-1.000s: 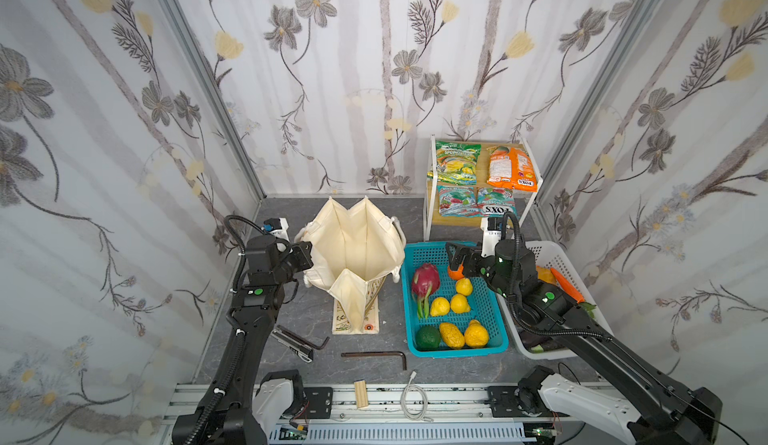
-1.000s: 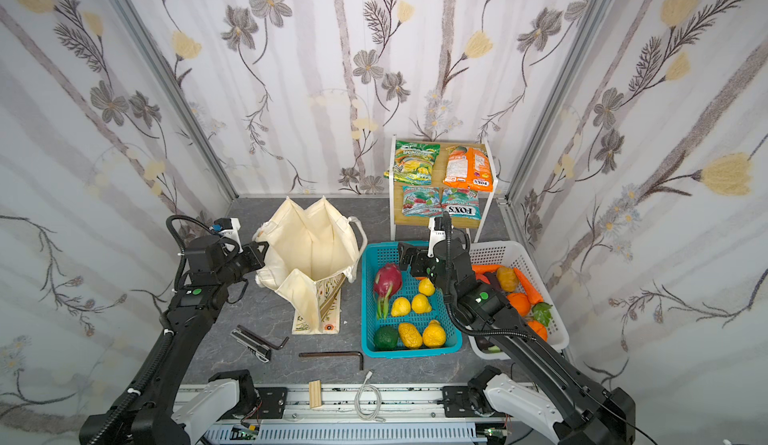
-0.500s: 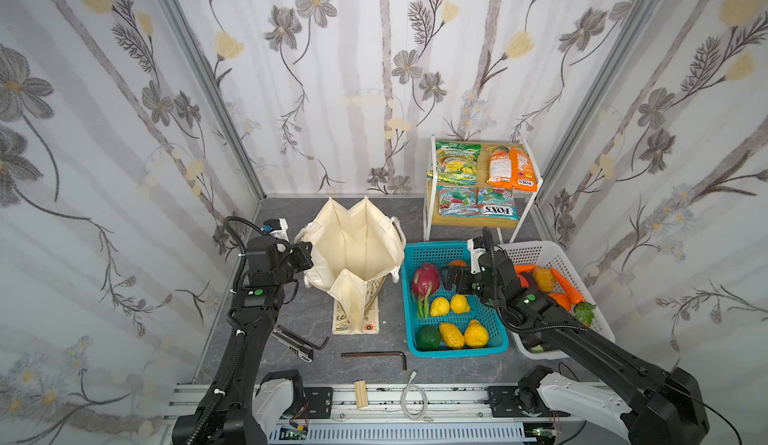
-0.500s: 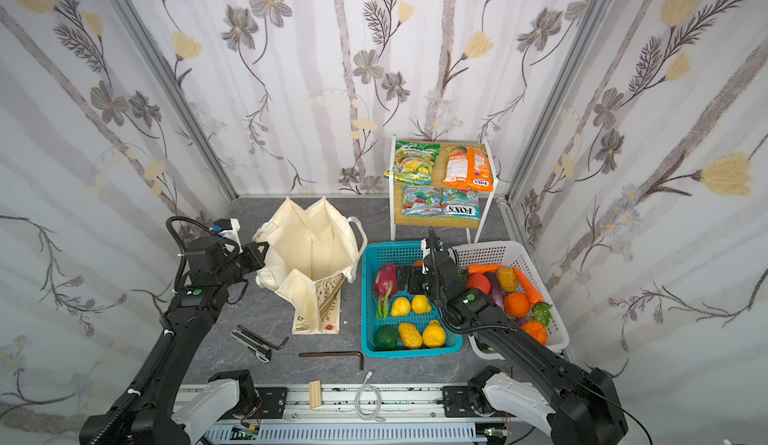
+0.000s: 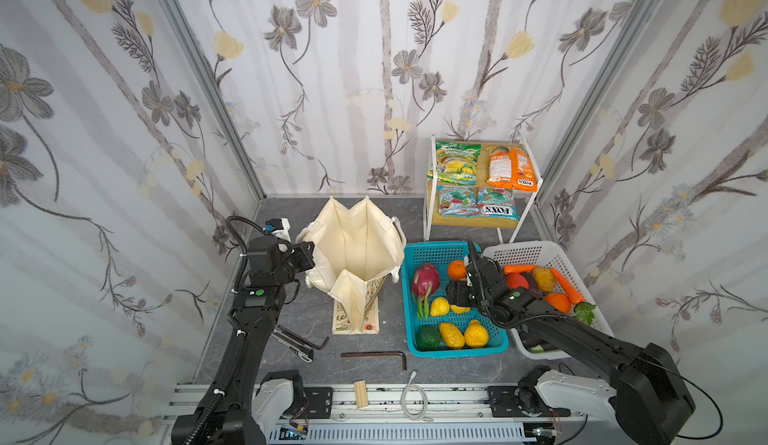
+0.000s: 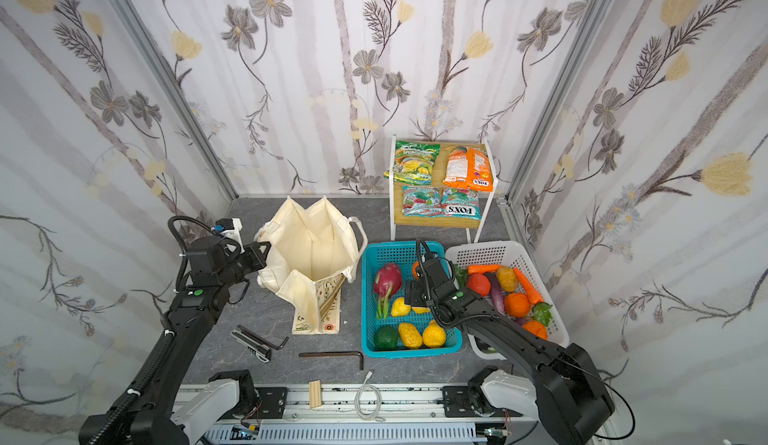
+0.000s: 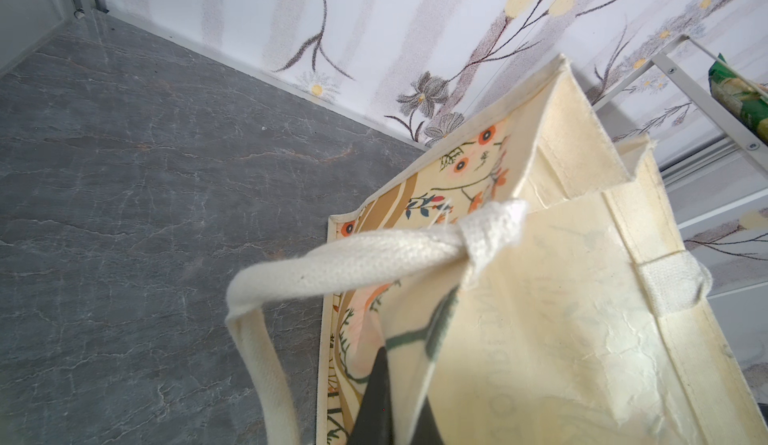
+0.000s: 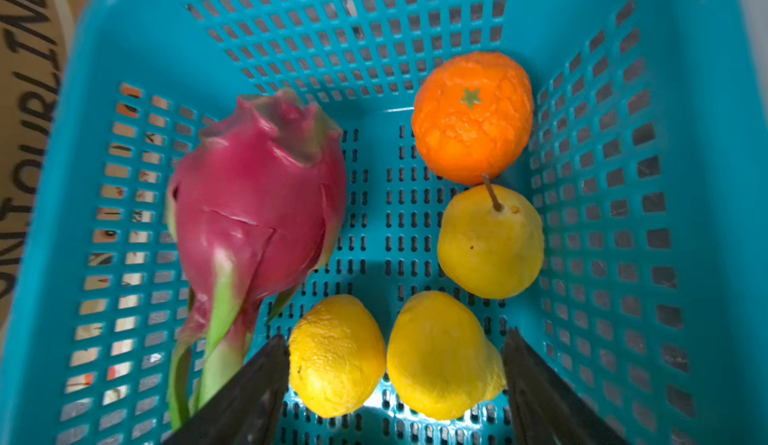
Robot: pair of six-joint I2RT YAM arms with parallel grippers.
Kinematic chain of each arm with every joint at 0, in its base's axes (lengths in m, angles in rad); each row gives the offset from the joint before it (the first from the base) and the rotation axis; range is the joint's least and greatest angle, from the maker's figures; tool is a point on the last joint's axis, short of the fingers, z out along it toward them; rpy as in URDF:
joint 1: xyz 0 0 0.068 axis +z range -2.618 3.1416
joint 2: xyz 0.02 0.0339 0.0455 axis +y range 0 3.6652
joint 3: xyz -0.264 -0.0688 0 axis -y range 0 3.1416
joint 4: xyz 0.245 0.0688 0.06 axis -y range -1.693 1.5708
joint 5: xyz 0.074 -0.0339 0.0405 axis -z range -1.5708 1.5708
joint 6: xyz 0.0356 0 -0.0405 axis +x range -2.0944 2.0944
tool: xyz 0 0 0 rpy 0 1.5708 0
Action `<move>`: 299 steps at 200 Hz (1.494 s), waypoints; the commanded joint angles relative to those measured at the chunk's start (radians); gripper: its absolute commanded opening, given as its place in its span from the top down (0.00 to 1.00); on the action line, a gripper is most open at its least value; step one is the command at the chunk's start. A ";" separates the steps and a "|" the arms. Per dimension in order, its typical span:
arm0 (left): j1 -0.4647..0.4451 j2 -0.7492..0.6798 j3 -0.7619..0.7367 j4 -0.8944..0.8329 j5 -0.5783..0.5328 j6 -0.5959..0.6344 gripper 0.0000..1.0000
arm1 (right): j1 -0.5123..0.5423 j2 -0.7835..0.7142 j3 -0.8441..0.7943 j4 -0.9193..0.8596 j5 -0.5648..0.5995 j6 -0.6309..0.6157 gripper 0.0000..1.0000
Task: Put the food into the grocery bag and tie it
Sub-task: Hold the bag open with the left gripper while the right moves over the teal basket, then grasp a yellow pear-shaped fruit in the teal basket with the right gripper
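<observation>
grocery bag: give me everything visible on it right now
The grocery bag is a cream canvas tote with plain cream lining, floral print and a tan lettered band outside, and cream woven handles. It stands upright on the grey table, mouth open upward, with no food visible inside. Its near wall folds outward. The left gripper is shut on its rim beside a handle. The teal basket sits close beside it on the right arm's side; contact unclear.

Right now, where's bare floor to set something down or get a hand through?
Free: the grey floor behind the grocery bag, from the left corner to the shelf; also between the left arm and the bag's base. Crowded: teal basket with the right gripper reaching into it, white basket, shelf top. The bag-to-teal-basket gap is narrow.
</observation>
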 commanded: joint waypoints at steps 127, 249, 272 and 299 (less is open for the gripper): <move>-0.005 -0.011 -0.002 -0.009 -0.031 0.012 1.00 | -0.032 0.165 -0.045 0.093 0.006 -0.014 0.32; -0.009 -0.008 0.000 -0.016 -0.045 0.013 1.00 | -0.034 0.105 -0.040 0.077 0.006 -0.012 0.44; -0.010 -0.012 0.000 -0.017 -0.052 0.015 1.00 | -0.034 0.054 -0.034 0.057 0.005 -0.010 0.44; -0.010 -0.017 0.000 -0.018 -0.060 0.018 1.00 | -0.033 -0.002 -0.017 0.044 -0.022 -0.008 0.44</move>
